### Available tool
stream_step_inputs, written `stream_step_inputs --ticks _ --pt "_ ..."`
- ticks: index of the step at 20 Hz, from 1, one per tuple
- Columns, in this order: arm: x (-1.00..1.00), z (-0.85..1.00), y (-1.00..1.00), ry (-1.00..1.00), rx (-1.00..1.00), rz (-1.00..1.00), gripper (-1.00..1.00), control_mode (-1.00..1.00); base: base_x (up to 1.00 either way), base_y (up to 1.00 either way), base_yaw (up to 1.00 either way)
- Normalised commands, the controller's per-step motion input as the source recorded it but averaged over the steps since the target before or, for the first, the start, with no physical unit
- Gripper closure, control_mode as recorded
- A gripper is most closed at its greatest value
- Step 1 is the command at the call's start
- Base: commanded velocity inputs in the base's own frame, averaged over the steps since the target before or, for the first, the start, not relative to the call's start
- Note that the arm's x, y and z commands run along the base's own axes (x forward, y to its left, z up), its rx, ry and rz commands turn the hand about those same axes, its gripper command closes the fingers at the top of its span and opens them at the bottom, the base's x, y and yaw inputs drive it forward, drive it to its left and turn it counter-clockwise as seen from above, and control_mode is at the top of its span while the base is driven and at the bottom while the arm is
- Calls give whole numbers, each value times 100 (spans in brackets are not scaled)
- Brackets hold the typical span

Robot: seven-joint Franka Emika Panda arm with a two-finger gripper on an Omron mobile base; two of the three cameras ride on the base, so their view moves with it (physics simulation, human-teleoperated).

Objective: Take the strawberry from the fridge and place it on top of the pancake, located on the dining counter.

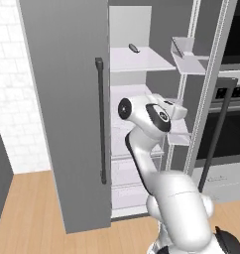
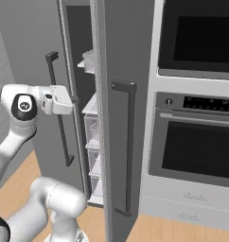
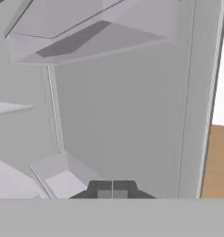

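Note:
The fridge (image 1: 67, 114) stands with its left door closed and its right door (image 2: 126, 118) swung open. My arm reaches into the opening at mid height, past the white shelves (image 1: 137, 62). In the hand view my gripper (image 3: 113, 189) is shut, its two dark tips pressed together with nothing between them. It faces the grey inner side of the open door, below a white door bin (image 3: 86, 32). No red berry is in sight; the strawberry is hidden or out of view. The pancake and the dining counter are out of view.
A small dark object (image 1: 134, 47) lies on the top shelf. White door bins (image 1: 189, 59) jut from the open door close to my hand (image 2: 57, 99). A black-fronted built-in oven (image 2: 201, 142) sits right of the fridge. Light wooden floor (image 1: 28, 208) lies below.

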Motion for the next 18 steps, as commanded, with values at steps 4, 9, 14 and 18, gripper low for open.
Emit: stream_step_inputs --ticks 4,9,14,18 --pt "74 -13 -21 0 -1 -6 100 -100 0 0 0" --pt "33 -15 -52 0 0 -7 100 -100 0 0 0" --pt "10 -5 -60 0 0 -10 100 -100 0 0 0" --pt "6 -4 -64 0 0 -11 100 -100 0 0 0"
